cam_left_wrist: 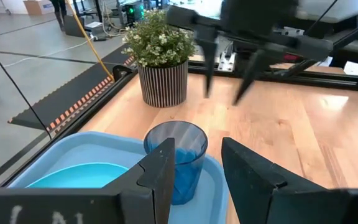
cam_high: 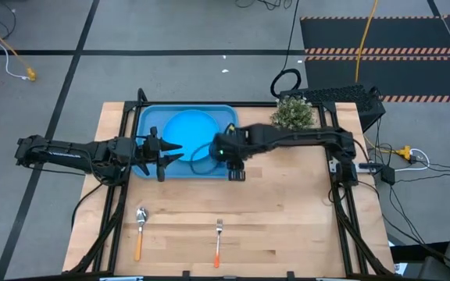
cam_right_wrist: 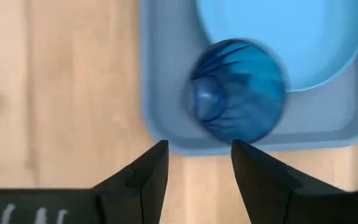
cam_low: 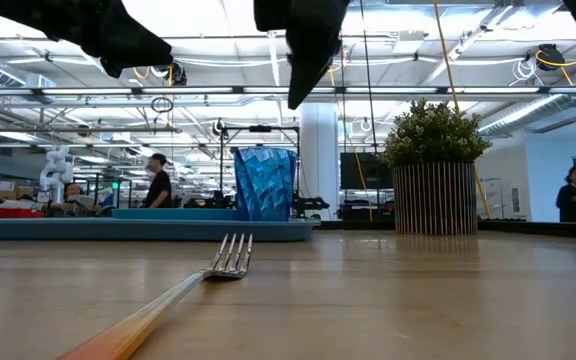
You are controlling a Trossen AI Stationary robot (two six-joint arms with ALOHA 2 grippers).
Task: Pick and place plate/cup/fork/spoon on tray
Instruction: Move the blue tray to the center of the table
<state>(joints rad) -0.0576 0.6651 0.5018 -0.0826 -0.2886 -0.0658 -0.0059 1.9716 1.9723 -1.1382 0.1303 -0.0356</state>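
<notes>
Fork (cam_high: 219, 240) lies lengthwise, tines toward the tray (cam_high: 148, 119); both grippers (cam_high: 165, 154) (cam_high: 237, 173) hover spread, empty.

Grey floor (cam_high: 170, 31), striped mat (cam_high: 381, 51), bright ceiling lights (cam_low: 448, 60), potted plant (cam_low: 434, 170)

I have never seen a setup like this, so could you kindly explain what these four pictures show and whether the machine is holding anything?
Two dark robot arms work at a wooden table. One picture looks straight down, one looks level across the tabletop, and two come from cameras on the arms' wrists. The left gripper hovers over the tray, and the right gripper hangs over the tray's right side; both are open and hold nothing. The tray already carries the plate and the cup, standing upright. The spoon and the fork lie on the table near its front edge. A potted plant stands at the back.
</notes>
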